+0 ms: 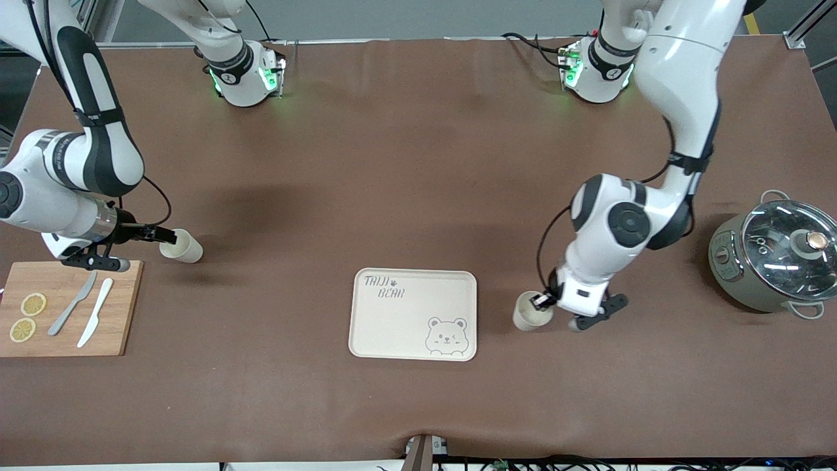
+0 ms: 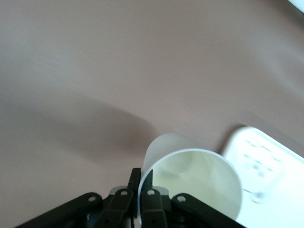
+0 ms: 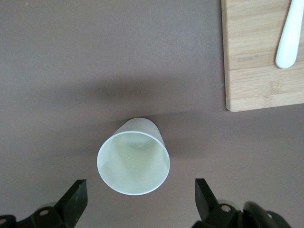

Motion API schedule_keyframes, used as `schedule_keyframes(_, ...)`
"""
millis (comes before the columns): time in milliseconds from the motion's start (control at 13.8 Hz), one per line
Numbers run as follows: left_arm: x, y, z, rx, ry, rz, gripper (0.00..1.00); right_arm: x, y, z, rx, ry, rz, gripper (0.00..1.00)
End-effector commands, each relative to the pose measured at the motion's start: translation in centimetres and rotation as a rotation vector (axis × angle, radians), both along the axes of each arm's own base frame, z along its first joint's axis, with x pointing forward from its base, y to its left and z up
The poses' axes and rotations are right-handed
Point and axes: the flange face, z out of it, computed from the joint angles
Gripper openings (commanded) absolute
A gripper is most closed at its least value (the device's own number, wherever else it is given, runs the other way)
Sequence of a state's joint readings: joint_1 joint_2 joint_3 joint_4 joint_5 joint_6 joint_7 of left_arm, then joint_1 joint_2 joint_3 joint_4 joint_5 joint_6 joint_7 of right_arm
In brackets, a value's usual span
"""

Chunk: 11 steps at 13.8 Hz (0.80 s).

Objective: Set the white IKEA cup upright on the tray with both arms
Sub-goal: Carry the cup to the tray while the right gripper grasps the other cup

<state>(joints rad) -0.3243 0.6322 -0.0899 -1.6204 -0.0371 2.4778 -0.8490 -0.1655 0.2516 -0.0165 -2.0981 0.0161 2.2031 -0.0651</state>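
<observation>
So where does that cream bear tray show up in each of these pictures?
Front view: the tray lies flat, low in the middle of the table.
Left wrist view: one rounded corner shows, close beside the cup in the left claw.
Right wrist view: not in it.
Shared landmark: that cup.

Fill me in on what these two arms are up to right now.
The left gripper has its jaws shut on the rim of a white plastic cup beside the flat cream bear-print tray, toward the left arm's end. The right gripper sits with jaws open around the mouth of a second white cup standing upright by the wooden cutting board. Neither cup is on the tray yet.
</observation>
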Motion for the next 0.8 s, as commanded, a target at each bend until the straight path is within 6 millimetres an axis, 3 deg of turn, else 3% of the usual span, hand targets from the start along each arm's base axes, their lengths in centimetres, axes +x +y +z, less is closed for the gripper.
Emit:
schedule_keyframes(0, 1.1, -5.4, -0.9, -0.039, -0.017, 0.018, 0.0, -0.6, -1.3, -1.0, -0.005, -0.013, -0.01, 0.91)
schedule_keyframes(218, 0.4, -9.4, -2.2, -0.058, -0.008, 0.049, 0.0, -1.4, -1.5, -2.5, -0.009, -0.032, -0.016, 0.7)
schedule_keyframes(363, -0.5, -10.7, -3.2, -0.057, 0.008, 0.058, 0.0, -1.8, -1.6, -3.8, -0.011, -0.039, -0.02, 0.63)
schedule_keyframes(436, -0.9, -11.4, -3.5, -0.058, 0.016, 0.067, 0.0, -1.8, -1.5, -4.0, -0.01, -0.038, -0.018, 0.53)
schedule_keyframes(581, -2.2, -13.0, -4.0, -0.055, 0.029, 0.066, 0.0, -2.1, -1.6, -4.3, -0.009, -0.03, -0.021, 0.19)
schedule_keyframes(654, -2.3, -13.2, -4.1, -0.057, 0.033, 0.079, 0.0, -2.2, -1.6, -4.7, -0.008, -0.026, -0.023, 0.12)
schedule_keyframes(726, -2.3, -13.2, -4.0, -0.06, 0.038, 0.101, 0.11, -2.2, -1.8, -4.8, -0.008, -0.024, -0.026, 0.0)
